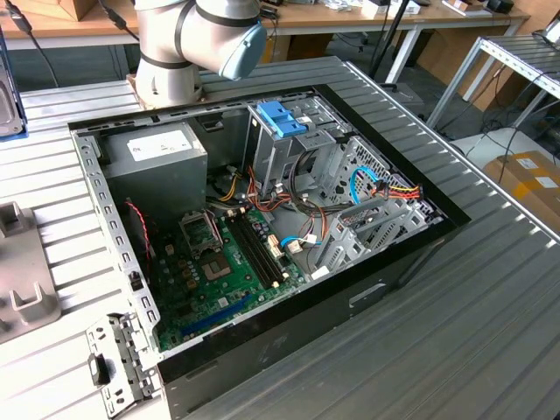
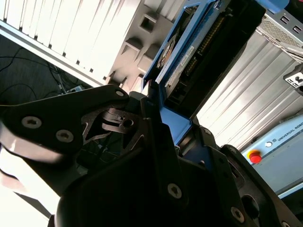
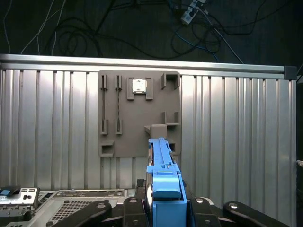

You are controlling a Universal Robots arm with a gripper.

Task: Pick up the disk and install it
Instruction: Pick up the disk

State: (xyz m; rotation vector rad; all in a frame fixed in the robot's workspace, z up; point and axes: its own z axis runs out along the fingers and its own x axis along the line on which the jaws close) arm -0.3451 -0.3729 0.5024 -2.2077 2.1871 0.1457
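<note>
The disk (image 3: 164, 187) is seen edge-on in the first wrist view, a light-blue carrier frame with a blue end tab. My gripper (image 3: 165, 201) is shut on it, with a black finger on each side. In the second wrist view the disk (image 2: 199, 52) shows its dark body and blue frame, reaching out from my gripper (image 2: 163, 118). It hangs in the air above a grey holder plate (image 3: 137, 113) on the ribbed table. A grey slab with a blue rim (image 1: 9, 92) enters at the exterior view's left edge; I cannot tell whether it is the disk.
The open computer case (image 1: 411, 254) lies on the ribbed metal table, with motherboard, cables and power supply (image 1: 157, 162) inside. An upright metal drive cage carries a fixed blue bracket (image 1: 282, 116). The arm's base (image 1: 166, 79) stands behind the case. The grey holder plate (image 1: 22, 271) lies at the exterior view's left.
</note>
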